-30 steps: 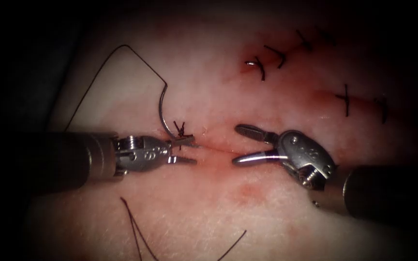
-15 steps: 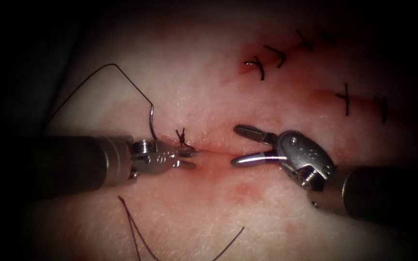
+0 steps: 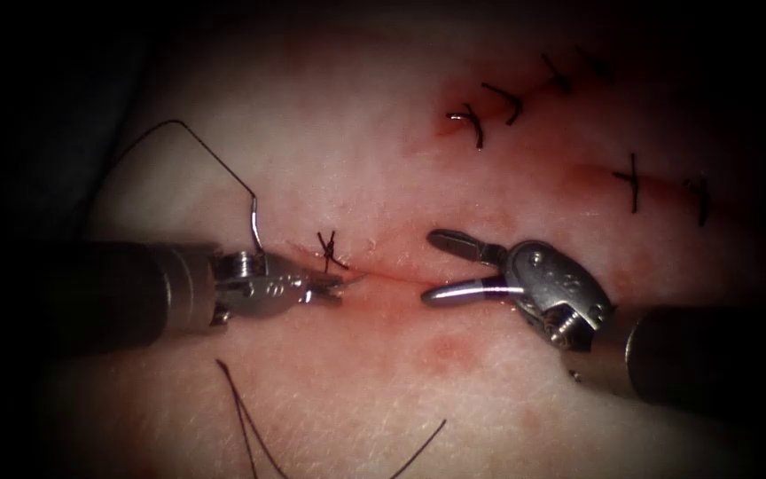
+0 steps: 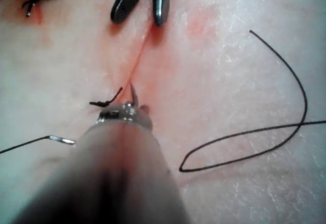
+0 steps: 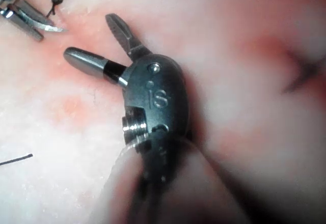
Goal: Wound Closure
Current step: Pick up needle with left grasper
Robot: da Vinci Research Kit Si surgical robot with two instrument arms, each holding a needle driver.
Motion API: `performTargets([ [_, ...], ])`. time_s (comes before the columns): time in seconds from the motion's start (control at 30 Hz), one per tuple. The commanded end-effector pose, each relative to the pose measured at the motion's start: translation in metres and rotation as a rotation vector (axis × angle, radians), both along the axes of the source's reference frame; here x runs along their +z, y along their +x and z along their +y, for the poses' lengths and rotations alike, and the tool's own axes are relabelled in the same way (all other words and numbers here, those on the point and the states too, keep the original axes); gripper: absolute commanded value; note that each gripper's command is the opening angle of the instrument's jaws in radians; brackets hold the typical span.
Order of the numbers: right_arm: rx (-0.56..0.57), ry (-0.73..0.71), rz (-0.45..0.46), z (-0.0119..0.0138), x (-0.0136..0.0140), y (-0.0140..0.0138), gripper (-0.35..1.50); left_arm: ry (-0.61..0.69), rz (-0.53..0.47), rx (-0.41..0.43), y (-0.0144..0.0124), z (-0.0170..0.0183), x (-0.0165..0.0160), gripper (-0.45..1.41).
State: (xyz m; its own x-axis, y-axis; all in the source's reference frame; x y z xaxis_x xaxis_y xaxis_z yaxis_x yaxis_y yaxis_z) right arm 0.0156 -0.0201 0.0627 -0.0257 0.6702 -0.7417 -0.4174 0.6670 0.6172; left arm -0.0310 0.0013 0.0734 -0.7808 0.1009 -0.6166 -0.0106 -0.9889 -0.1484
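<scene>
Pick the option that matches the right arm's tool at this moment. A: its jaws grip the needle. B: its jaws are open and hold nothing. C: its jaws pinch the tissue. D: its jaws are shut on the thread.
B: the right tool has its jaws spread apart above the cut with nothing between them; the needle is at the left tool.

on my right gripper i can read the raised letters "is" stamped on its dark wrist housing in the right wrist view. both grippers carry small stamped marks in the endoscope view, but i can't make those out.
</scene>
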Motion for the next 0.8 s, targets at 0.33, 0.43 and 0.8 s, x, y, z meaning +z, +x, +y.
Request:
performTargets([
  [0.33,-0.057,0.217,0.184,0.003,-0.001,0.0033,0.58,-0.199,-0.295,0.22,0.0013,0.0004,-0.0053,-0.45],
  [0.43,-0.123,0.321,0.293,0.0034,-0.0012,0.0055,0.78,-0.246,-0.42,0.31,0.0009,0.0007,-0.0075,-0.45],
  [0.8,-0.218,0.416,0.447,0.0038,-0.0015,0.0105,0.88,-0.305,-0.603,0.416,0.0004,0.001,-0.0091,-0.45],
])
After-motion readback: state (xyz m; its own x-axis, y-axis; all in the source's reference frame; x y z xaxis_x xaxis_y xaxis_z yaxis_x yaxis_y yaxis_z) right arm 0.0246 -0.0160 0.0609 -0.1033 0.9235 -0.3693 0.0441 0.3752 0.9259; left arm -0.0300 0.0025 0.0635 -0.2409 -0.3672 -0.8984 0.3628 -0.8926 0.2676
